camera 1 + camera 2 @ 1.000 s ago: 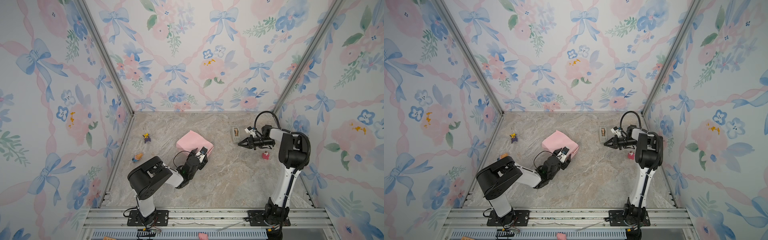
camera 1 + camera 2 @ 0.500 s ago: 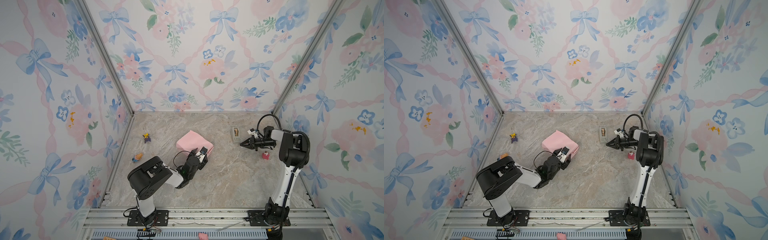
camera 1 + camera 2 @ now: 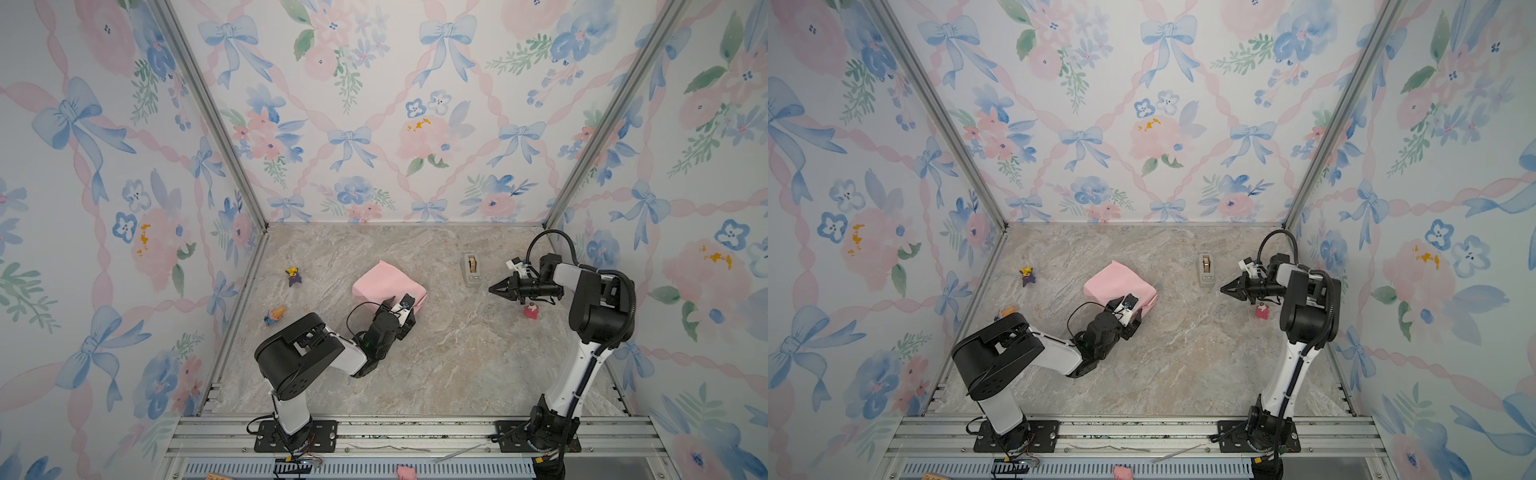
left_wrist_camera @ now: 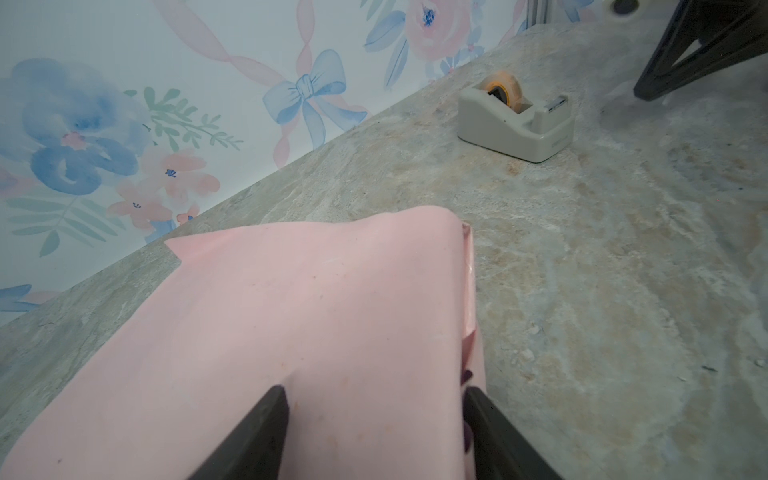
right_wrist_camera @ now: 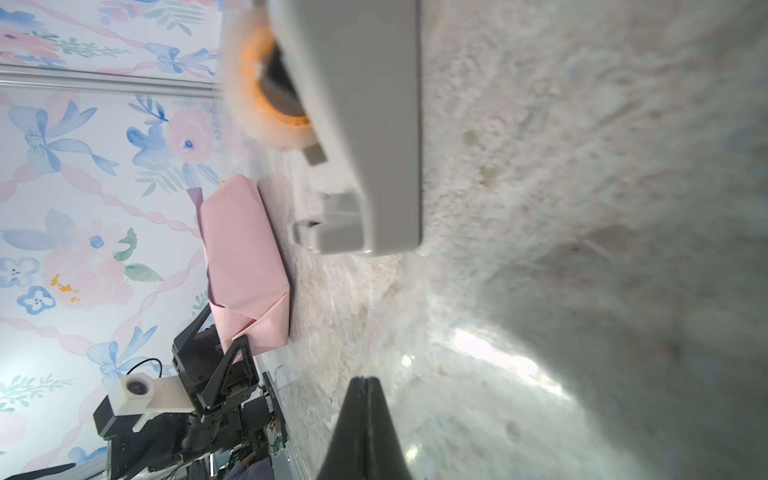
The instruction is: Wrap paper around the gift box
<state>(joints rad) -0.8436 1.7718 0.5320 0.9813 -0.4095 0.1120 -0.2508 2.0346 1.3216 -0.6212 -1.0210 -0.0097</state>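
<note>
Read the table [image 3: 436,374] as a clock face in the top views, with six at the rail where the arms are bolted. Nearest you, just short of centre toward six, your left gripper [image 3: 398,302] has its jaws spread at the near end of the parcel. The left wrist view shows one finger [image 4: 266,424] over the pink top and its partner at the side seam, but you cannot tell whether they press on it.

The paper [image 3: 384,282] sits at centre, pink face out, folded round the gift box, which is wholly covered. The end by your jaws is creased into triangular flaps.

Out at three o'clock your right gripper [image 3: 493,288] is pressed together on nothing. Its tip is just beside the near end of the tape dispenser [image 3: 471,270], which stands toward two o'clock with its roll on the far side.

The step looks like fetching tape to fix that folded end.
- Hold the left arm steady so the flaps do not spring.
- Spread the right jaws before you reach the cutter and come in low along the dispenser's length.
- Pinch only the free tail of tape. It is too small to make out here, so look for it in the right wrist view.
- The dispenser looks light and may slide or tip, so draw the tape toward six, then tear down across the blade.
- Mind the small red figure [image 3: 531,311] beneath that wrist at four o'clock.
</note>
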